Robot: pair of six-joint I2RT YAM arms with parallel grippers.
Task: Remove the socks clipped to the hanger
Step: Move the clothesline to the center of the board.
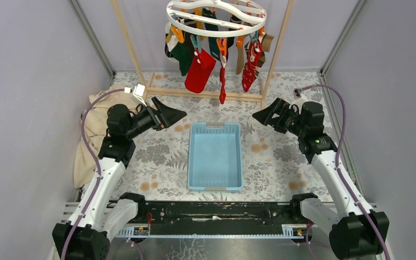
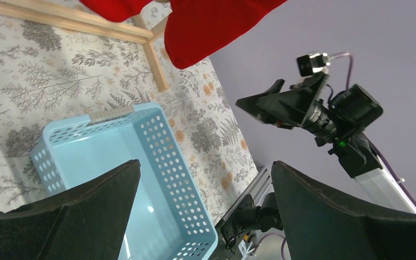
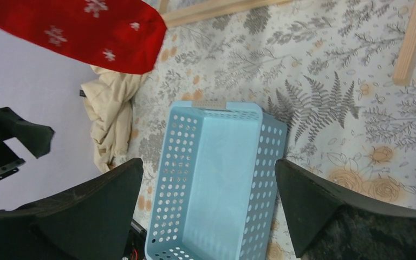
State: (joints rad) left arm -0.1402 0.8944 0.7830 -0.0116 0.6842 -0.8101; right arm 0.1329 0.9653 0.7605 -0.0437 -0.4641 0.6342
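The socks (image 1: 200, 70) hung clipped to the hanger (image 1: 216, 16) above the far edge of the bench (image 1: 281, 162). The left fingers (image 1: 173, 115) and right fingers (image 1: 265, 115) stood wide and empty, facing each other across the far end of the blue basket (image 1: 215, 157) at mid-bench.

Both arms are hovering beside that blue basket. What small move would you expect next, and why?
Probably the left end effector should rise toward the broad red sock, which hangs low on its side. It and the right end effector are open and empty, the socks hang clipped to the hanger, and the blue basket holds nothing.
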